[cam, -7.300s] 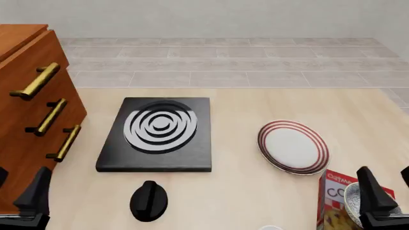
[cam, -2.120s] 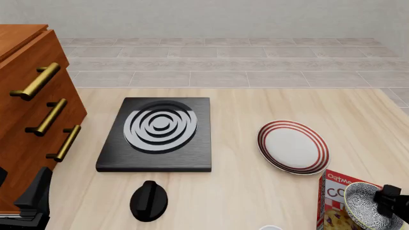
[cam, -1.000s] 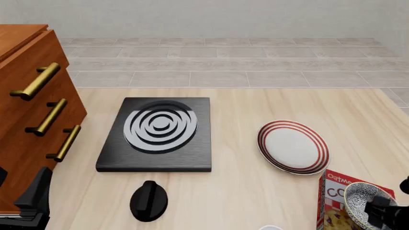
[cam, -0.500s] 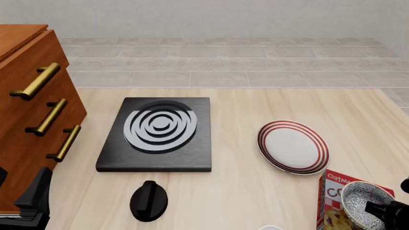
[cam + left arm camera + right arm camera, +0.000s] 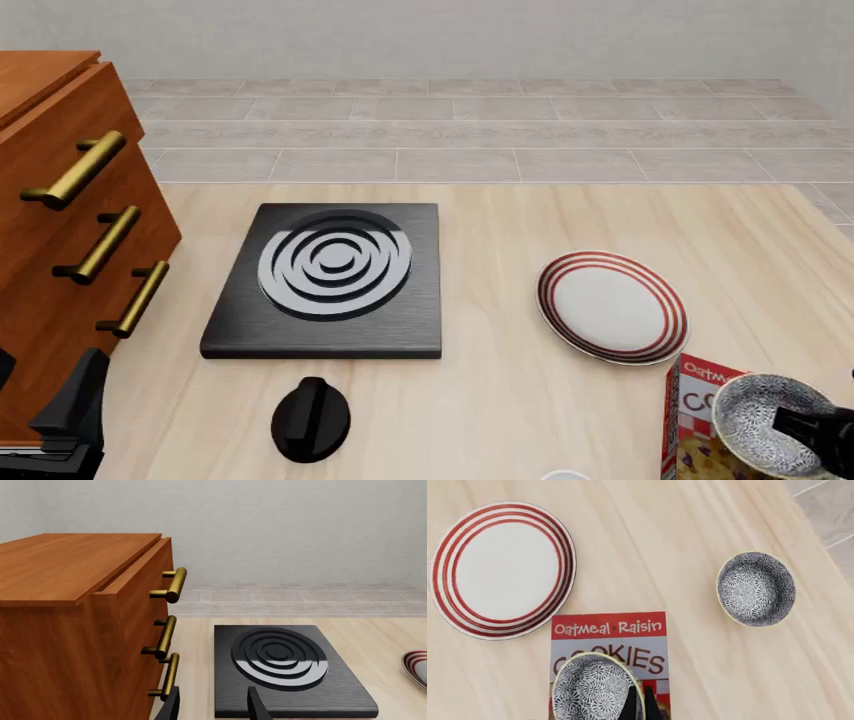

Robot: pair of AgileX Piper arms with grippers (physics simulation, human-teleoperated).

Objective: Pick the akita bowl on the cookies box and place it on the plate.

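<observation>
The speckled akita bowl (image 5: 763,436) hangs over the red cookies box (image 5: 693,398) at the near right. My right gripper (image 5: 817,434) is shut on the bowl's rim. In the right wrist view, the fingers (image 5: 630,704) pinch the akita bowl's (image 5: 592,687) rim above the cookies box (image 5: 608,636). The plate (image 5: 613,306) with red rings lies just beyond the box, and it also shows in the right wrist view (image 5: 502,569). My left gripper (image 5: 212,710) is open and empty, low at the near left (image 5: 67,420).
A black stove (image 5: 328,280) with white rings lies mid-table, a black knob (image 5: 311,418) in front of it. A wooden cabinet (image 5: 60,240) with brass handles stands at the left. A second speckled bowl (image 5: 756,589) rests on the table beside the box.
</observation>
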